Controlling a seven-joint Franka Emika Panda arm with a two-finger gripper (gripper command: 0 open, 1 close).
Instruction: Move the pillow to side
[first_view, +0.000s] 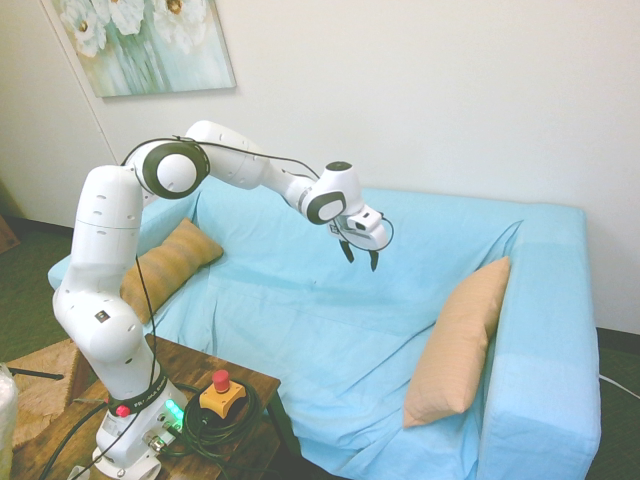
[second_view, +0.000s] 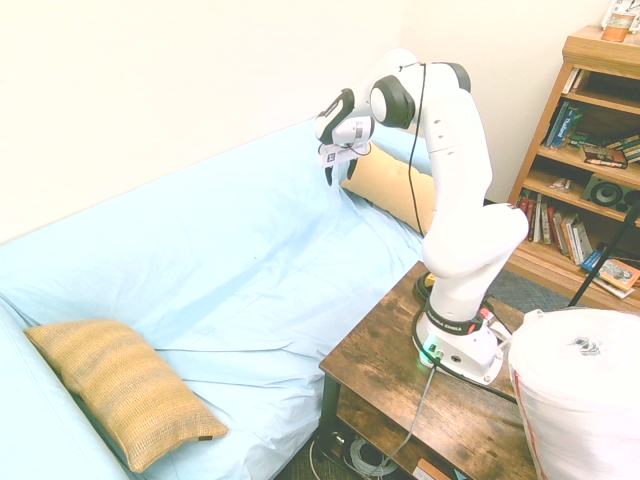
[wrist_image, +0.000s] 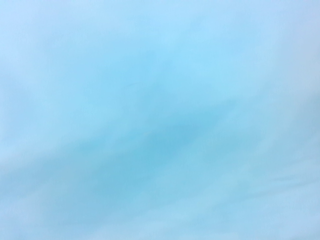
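Leaning on the armrest (first_view: 548, 330) at lower right of the first exterior view, the tan pillow (first_view: 458, 345) is appearing placed; the gripper (first_view: 359, 260) is hovering empty, fingers spread.

Striped cushion: brown, rectangular, woven (second_view: 128, 392), leaning at the far end of the blue-draped sofa (first_view: 300, 290) from the plain one
Painting: white flowers on teal (first_view: 150, 45), on the wall above the sofa
Bookshelf: light-brown wood, holding books (second_view: 590, 155), beyond the sofa's end
Table: dark-topped brown wood (second_view: 400, 370), in front of the sofa
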